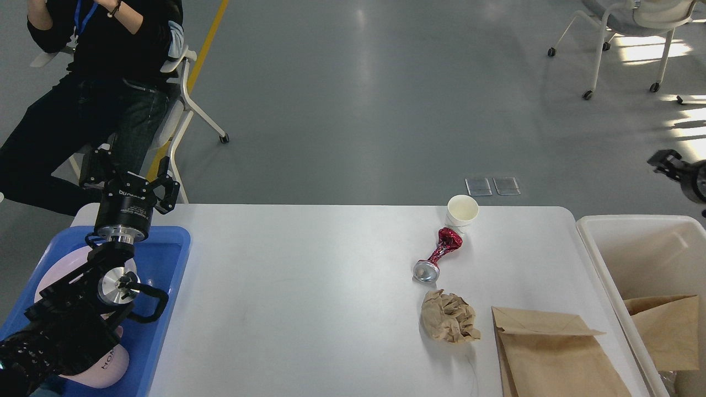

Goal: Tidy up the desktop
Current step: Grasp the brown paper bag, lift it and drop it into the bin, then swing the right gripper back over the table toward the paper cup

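The desktop [309, 286] is a white table with litter on its right half. A white paper cup [462, 211] stands near the far edge. A crushed red can [438, 255] lies just in front of it. Nearer me are a crumpled brown paper ball [449, 317] and a flat brown paper bag [551, 355]. My left gripper [129, 177] hangs open and empty above the far end of the blue tray [168, 259]. My right gripper [670, 165] shows small and dark at the right edge, above the cream bin [604, 259]; its fingers cannot be told apart.
A brown paper bag [664, 331] lies inside the cream bin. Pink dishes [52, 275] sit in the blue tray under my left arm. A seated person [83, 82] is beyond the table's far left corner, and a wheeled chair [629, 33] stands far right.
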`<action>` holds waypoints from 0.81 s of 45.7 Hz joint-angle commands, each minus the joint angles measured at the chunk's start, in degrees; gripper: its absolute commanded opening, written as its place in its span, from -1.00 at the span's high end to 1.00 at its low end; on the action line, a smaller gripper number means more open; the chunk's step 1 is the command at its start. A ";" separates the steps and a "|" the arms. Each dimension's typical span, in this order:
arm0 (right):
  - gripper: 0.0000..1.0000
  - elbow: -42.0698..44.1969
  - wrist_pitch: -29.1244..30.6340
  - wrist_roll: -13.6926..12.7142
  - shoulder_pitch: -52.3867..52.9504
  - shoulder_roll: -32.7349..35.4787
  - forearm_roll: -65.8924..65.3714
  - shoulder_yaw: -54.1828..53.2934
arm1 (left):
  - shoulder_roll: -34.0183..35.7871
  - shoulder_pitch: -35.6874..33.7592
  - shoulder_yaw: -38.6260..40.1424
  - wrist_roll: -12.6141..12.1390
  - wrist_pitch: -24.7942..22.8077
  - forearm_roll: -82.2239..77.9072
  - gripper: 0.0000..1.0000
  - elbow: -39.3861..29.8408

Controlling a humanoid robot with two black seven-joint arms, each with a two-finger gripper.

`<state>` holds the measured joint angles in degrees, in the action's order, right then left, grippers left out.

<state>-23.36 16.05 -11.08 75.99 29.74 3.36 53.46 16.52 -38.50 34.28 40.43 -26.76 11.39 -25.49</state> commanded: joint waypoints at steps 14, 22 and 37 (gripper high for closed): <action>-1.00 -8.18 19.36 0.01 19.18 -13.74 0.24 5.78 | 0.00 0.00 0.00 0.00 0.04 -0.05 -0.93 0.00; -1.00 -22.50 23.67 0.01 30.96 -13.92 0.24 6.31 | 0.00 0.00 0.00 0.00 -0.05 -0.05 -0.93 0.00; -1.00 -33.59 32.99 0.01 44.15 -13.30 0.24 7.19 | 0.00 0.00 0.00 0.00 -0.05 -0.05 -0.93 0.00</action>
<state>-54.86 47.68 -11.06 117.54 16.27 3.61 60.26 16.52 -38.49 34.28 40.43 -26.76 11.34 -25.49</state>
